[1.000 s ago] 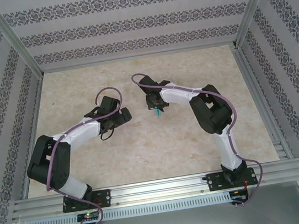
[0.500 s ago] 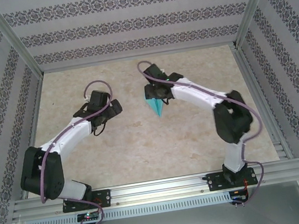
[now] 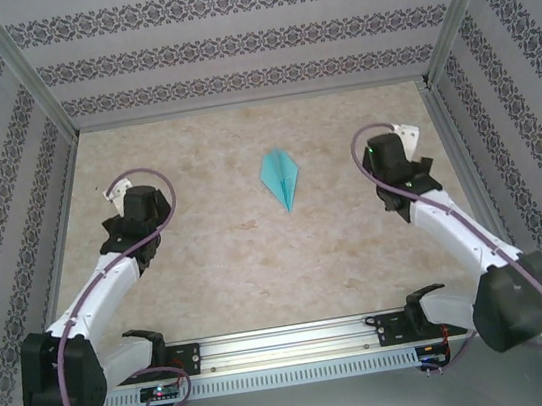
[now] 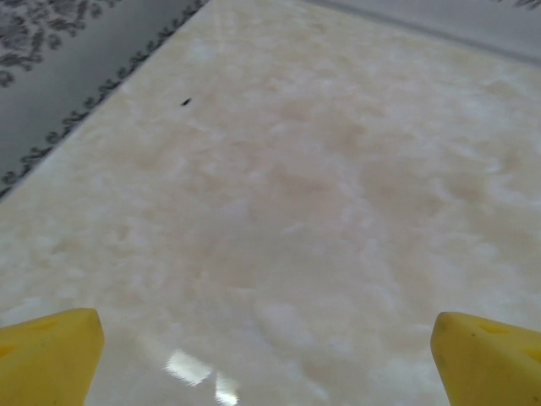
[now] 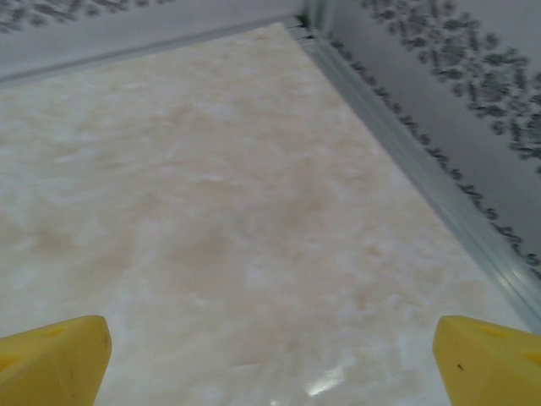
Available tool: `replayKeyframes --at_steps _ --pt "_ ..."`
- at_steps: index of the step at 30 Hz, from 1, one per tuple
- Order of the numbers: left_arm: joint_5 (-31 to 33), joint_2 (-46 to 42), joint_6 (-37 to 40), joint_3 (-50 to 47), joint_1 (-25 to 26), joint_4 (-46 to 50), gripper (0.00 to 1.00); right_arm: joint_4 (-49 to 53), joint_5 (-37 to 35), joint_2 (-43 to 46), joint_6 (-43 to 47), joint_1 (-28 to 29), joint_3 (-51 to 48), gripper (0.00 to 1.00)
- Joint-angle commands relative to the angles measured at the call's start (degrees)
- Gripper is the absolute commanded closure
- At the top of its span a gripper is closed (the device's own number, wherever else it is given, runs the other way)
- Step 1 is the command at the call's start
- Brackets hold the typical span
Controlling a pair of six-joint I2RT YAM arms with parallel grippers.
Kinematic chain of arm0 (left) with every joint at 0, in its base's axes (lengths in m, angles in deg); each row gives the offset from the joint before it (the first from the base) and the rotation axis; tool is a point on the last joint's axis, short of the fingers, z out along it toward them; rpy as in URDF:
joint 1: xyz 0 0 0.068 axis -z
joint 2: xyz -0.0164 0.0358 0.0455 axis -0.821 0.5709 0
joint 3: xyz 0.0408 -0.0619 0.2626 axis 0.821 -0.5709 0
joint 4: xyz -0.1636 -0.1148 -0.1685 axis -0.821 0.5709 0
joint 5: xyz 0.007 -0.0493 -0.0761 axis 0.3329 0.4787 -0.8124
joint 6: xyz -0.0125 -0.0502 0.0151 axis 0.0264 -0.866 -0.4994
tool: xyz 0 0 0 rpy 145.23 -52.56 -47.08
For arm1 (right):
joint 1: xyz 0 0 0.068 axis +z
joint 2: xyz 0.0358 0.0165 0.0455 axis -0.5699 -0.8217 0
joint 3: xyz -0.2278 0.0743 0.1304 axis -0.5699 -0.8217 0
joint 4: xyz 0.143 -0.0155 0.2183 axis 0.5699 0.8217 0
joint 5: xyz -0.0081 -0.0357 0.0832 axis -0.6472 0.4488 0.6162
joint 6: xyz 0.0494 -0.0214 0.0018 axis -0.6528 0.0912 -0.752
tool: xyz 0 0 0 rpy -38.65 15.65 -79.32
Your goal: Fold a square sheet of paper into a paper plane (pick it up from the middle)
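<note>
1. Turquoise paper plane (image 3: 281,177) now lies alone on the far-middle part of the table (image 3: 210,272), flat, its pointed nose toward the arm bases; a second ago it was pinched in the right gripper (image 5: 270,364) above this same area.
2. You can see that the right gripper has let go and drawn back to the right side, well apart from the plane; its yellow fingers (image 5: 51,359) stand wide apart with nothing between them.
3. The left gripper (image 4: 270,359) has also moved away, to the left side; its fingers stand wide apart too, nothing held.
4. For the task, I judge this as the end; the dart looks folded and is put down, and both arms have pulled away from it; you seem to have nothing more to fold.
</note>
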Motion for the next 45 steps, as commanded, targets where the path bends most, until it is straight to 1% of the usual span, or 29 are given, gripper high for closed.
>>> replayKeyframes --at_steps 1,2,3,5,6,8,10,11,12,13,16,19,20,22,24,26,30,32,33,35,39,42,45 --pt "4.2 -1.21 8.0 -6.33 -1.06 -13.97 0.0 -19.63 -2.98 3.94 8.6 -2.2 -10.08 0.02" --pt "3.13 -1.74 8.0 -6.29 -1.75 -12.95 0.0 -24.31 -2.57 4.09 10.61 -2.29 -13.08 0.02" --pt "2.6 -1.97 10.06 -6.83 -1.99 -14.3 0.0 -28.14 -2.33 3.8 12.46 -2.32 -15.64 0.02" --pt "1.95 -1.93 13.52 -8.59 -2.44 -18.37 0.0 -32.25 -1.83 2.18 13.84 -2.62 -17.68 0.02" --pt "0.57 -1.56 14.97 -9.68 -2.89 -21.04 0.0 -33.89 -1.02 0.89 14.25 -3.02 -18.17 0.02" --pt "-3.12 0.04 17.39 -12.42 -4.13 -27.78 0.0 -37.88 0.38 -1.98 15.3 -3.98 -19.0 0.02" --pt "-7.33 2.99 21.02 -14.54 -4.88 -35.55 0.0 -44.25 2.26 -5.0 17.26 -4.64 -20.44 0.02" --pt "-8.76 4.38 22.63 -15.13 -5.03 -38.21 0.0 -44.96 3.04 -5.56 17.74 -4.77 -20.28 0.02" --pt "-10.72 5.73 24.36 -15.58 -5.28 -40.84 0.0 -45.97 5.16 -5.82 18.55 -5.05 -20.26 0.02" --pt "-13.61 6.78 25.96 -16.3 -5.67 -44.07 0.0 -49.49 7.08 -6.33 19.23 -5.49 -21.06 0.02" --pt "-20.07 8.98 26.96 -18.15 -7.44 -51.53 0.0 -53.86 12.29 -8.09 19.23 -7.68 -21.34 0.02" --pt "-24.63 10.75 27.1 -18.54 -9.05 -55.49 0.0 -58.94 16.69 -9.87 19.96 -9.1 -22.05 0.02" --pt "-26.34 11.35 26.58 -18.31 -9.78 -55.78 0.0 -59.73 17.1 -10.65 20.24 -9.19 -22.29 0.02" --pt "-28.73 12.31 25.82 -17.9 -10.59 -56.4 0.0 -64.38 18.83 -12.82 20.45 -9.87 -23.01 0.02" --pt "-30.7 14.5 25.47 -18.56 -10.8 -60.6 0.0 -67.33 20.15 -15.6 20.59 -10.19 -23.31 0.02" --pt "-31.4 18.2 25.47 -18.57 -10.78 -64.17 0.0 -68.81 21.73 -16.95 20.39 -10.87 -23.4 0.02" --pt "-31.4 21.64 25.49 -16.4 -10.72 -63.02 0.0 -72.69 22.92 -19.49 20.83 -11.09 -24.17 0.02" --pt "-30.24 23.35 25.49 -15.19 -10.39 -62.26 0.0 -70.15 22.48 -18.76 20.5 -11.09 -23.63 0.02" --pt "-30.34 24.27 25.92 -14.79 -10.2 -62.34 0.0 -70.56 22.26 -19.22 20.31 -11.08 -23.41 0.02" --pt "-29.6 24.41 26.92 -13.96 -9.19 -60.58 0.0 -68.49 22.46 -19.07 19.28 -11.87 -22.52 0.02" --pt "-28.45 24.61 27.29 -13.86 -8.6 -60.61 0.0 -68.23 23.51 -19.12 18.6 -12.84 -22.34 0.02" --pt "-30.04 24.57 27.93 -13.39 -8.52 -59.56 0.0 -68.28 23.5 -19.07 18.57 -12.85 -22.39 0.02" --pt "-29.92 24.61 28.06 -13.44 -8.44 -59.82 0.0 -68.28 23.47 -19.06 18.56 -12.84 -22.34 0.02"
